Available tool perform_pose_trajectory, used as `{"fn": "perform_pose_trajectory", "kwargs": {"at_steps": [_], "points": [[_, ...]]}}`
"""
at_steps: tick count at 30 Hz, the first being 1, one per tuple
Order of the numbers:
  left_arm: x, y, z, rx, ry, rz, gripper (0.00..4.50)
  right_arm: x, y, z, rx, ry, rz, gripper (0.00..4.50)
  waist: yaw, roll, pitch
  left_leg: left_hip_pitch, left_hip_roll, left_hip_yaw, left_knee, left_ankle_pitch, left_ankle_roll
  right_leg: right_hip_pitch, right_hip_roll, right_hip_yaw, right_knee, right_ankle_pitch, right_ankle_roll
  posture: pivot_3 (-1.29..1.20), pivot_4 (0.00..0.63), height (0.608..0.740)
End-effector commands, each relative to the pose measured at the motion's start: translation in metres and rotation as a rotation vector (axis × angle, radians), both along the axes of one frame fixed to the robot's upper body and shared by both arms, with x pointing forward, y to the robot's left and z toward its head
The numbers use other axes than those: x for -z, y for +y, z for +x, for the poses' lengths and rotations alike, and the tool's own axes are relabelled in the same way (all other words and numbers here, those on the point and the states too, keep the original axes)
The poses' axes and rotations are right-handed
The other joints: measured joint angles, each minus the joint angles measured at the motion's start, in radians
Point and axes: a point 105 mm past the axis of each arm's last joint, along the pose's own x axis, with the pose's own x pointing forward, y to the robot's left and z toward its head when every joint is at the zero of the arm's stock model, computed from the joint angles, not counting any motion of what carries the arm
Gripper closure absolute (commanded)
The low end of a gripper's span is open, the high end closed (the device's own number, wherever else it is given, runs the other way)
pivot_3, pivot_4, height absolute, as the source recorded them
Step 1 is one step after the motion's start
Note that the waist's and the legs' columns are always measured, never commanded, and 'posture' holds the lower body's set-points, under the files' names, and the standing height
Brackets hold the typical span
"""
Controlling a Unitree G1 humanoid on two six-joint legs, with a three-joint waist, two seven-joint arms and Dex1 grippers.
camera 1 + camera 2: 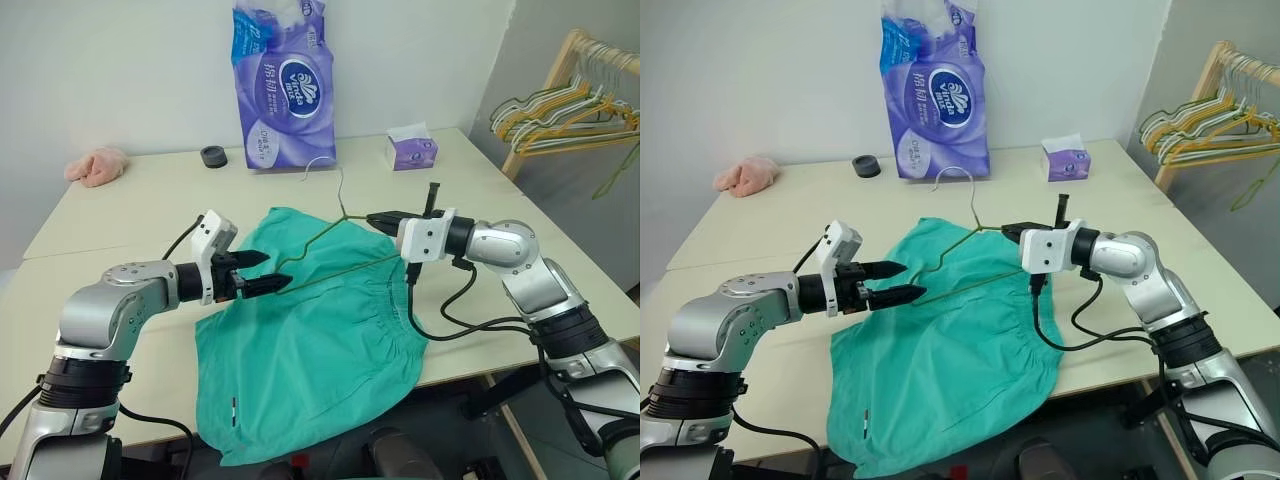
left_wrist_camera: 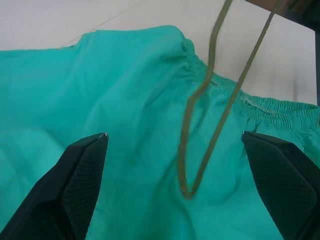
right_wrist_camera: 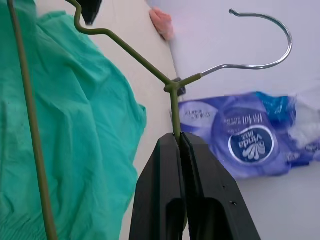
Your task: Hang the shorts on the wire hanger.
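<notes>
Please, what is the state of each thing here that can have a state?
shorts: spread flat on the table, unhung.
wire hanger: lifted over the shorts, gripped near its neck.
right gripper: shut on the wire hanger.
left gripper: open, around the hanger's far corner.
tissue box: opened, tissue sticking out.

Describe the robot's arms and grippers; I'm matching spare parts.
Both arms are silver-grey metal with black joint bands. Each wrist carries a white block. The left gripper and right gripper each have two black fingers, mesh-textured inside. A black cable loops below the right wrist.

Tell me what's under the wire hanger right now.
The shorts lie spread under the wire hanger, held above by the right gripper. What the cloth covers cannot be seen.
</notes>
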Motion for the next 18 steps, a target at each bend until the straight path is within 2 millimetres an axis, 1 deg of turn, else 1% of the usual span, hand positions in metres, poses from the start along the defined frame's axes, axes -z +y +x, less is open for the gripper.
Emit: {"fn": "perform_pose_trajectory", "kwargs": {"at_steps": [1,7,12,15,18], "points": [[0.001,-0.009,-0.013,0.092,0.001,0.028,0.00,-0.020,0.015,-0.013,-0.096,-0.091,0.000,4.49,0.000,0.000,0.000,0.000,0.000,0.000,0.000,0.000,0.000,0.000,0.000,0.000,0.000,0.000,0.000,-0.26,0.030,0.740],[0.008,-0.019,-0.033,0.202,0.037,0.038,0.00,-0.021,0.021,-0.018,-0.137,-0.101,-0.004,4.49,0.000,0.000,0.000,0.000,0.000,0.000,0.000,0.000,0.000,0.000,0.000,0.000,0.000,0.000,0.000,-0.26,0.030,0.740],[0.014,-0.019,-0.034,0.214,0.037,0.066,0.00,-0.023,0.026,-0.022,-0.160,-0.095,0.021,4.49,0.002,0.000,0.000,0.000,0.000,-0.001,0.000,0.000,0.000,0.000,0.000,-0.001,0.001,0.000,-0.001,-0.26,0.030,0.740],[0.018,-0.018,-0.034,0.214,0.036,0.084,0.52,-0.025,0.028,-0.023,-0.163,-0.086,0.039,4.50,0.002,0.000,0.000,0.000,0.000,-0.001,0.000,0.000,0.000,0.000,0.000,-0.001,0.001,0.000,-0.001,-0.26,0.031,0.740],[0.020,-0.020,-0.037,0.233,0.043,0.086,1.45,-0.027,0.029,-0.024,-0.163,-0.078,0.054,4.50,0.002,0.000,0.000,0.000,0.000,-0.001,0.000,0.000,0.000,0.000,0.000,-0.001,0.001,0.000,-0.001,-0.27,0.031,0.740]]}}
